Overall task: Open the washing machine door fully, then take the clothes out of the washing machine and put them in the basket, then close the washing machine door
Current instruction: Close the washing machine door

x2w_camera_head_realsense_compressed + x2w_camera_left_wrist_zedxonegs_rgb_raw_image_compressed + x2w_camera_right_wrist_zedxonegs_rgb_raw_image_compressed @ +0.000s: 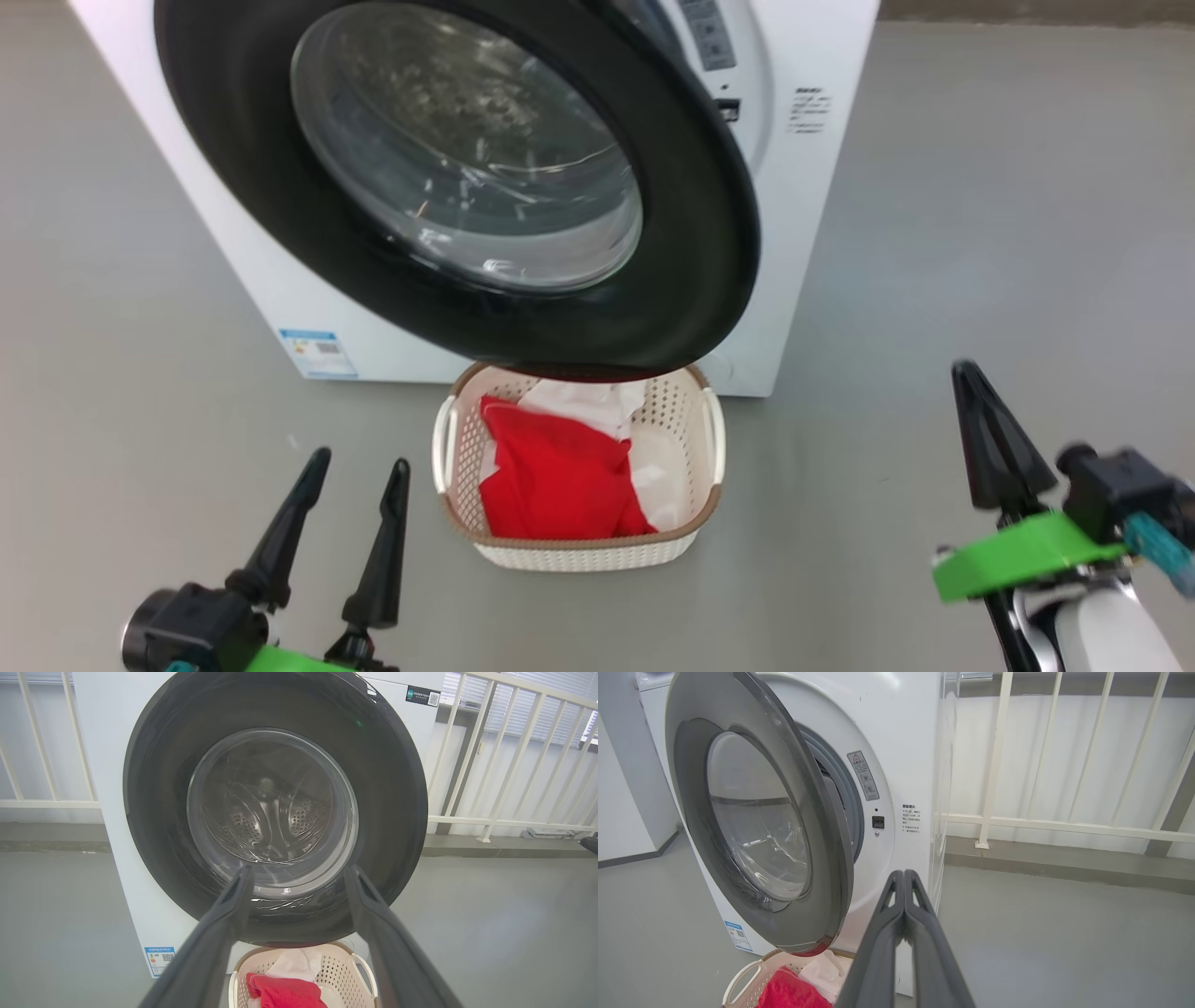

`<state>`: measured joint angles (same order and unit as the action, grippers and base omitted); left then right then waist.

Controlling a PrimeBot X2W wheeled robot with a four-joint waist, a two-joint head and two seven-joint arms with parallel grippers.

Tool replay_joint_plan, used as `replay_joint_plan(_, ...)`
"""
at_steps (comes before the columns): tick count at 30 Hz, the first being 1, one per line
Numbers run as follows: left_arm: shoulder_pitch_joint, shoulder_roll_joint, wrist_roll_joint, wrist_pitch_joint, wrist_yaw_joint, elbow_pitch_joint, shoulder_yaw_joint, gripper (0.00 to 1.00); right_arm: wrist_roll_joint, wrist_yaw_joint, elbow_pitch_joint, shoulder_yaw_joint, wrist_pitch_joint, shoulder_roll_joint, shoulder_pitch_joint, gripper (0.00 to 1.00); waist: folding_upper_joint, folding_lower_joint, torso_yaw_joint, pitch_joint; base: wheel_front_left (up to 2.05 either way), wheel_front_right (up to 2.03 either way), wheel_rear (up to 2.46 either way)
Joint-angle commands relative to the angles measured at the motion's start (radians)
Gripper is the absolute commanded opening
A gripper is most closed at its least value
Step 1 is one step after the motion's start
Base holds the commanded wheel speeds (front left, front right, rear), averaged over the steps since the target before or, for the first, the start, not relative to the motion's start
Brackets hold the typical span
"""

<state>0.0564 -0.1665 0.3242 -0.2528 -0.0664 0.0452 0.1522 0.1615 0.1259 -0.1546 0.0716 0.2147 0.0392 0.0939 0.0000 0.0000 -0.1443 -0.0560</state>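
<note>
My left end effector (359, 457) released, right end effector (966, 373) clenched, empty. Red, white fabric clothes (551, 476) in cream perforated basket (597, 541), under ajar black-rimmed glass door (691, 233). Risk: push skids off glossy rim, no latch.

fingers (283, 530): long, black | mounts (1018, 557): bright green | forearm (1113, 637): apparently white

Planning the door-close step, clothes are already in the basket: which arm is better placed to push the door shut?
Right, likely: the left gripper faces the washing machine door squarely, while the right gripper sits by its free edge.
</note>
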Motion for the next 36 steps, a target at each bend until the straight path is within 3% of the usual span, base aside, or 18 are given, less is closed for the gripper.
replay_joint_plan(1,0.050,-0.004,-0.013,-0.009,-0.012,-0.039,-0.041,1.00,-0.020,0.005,0.010,-0.035,-0.009,0.011,0.071,0.00,0.0000,0.0000,-0.032,-0.030,0.00,0.00,0.00)
replay_joint_plan(12,0.087,0.030,-0.024,-0.009,-0.038,-0.072,-0.042,1.00,-0.023,0.005,-0.109,-0.132,-0.078,0.022,0.302,0.00,0.0000,0.0000,-0.110,-0.128,0.00,0.00,0.00)
replay_joint_plan(23,0.123,0.053,-0.036,-0.009,-0.051,-0.075,-0.039,1.00,0.020,0.005,-0.247,-0.255,-0.073,0.056,0.473,0.00,0.0000,0.0000,-0.164,-0.202,0.00,0.00,0.00)
replay_joint_plan(36,0.151,0.077,-0.040,-0.009,-0.060,-0.085,-0.049,1.00,-0.003,0.005,-0.350,-0.231,-0.015,0.073,0.652,0.00,0.0000,0.0000,-0.178,-0.287,0.00,0.00,0.00)
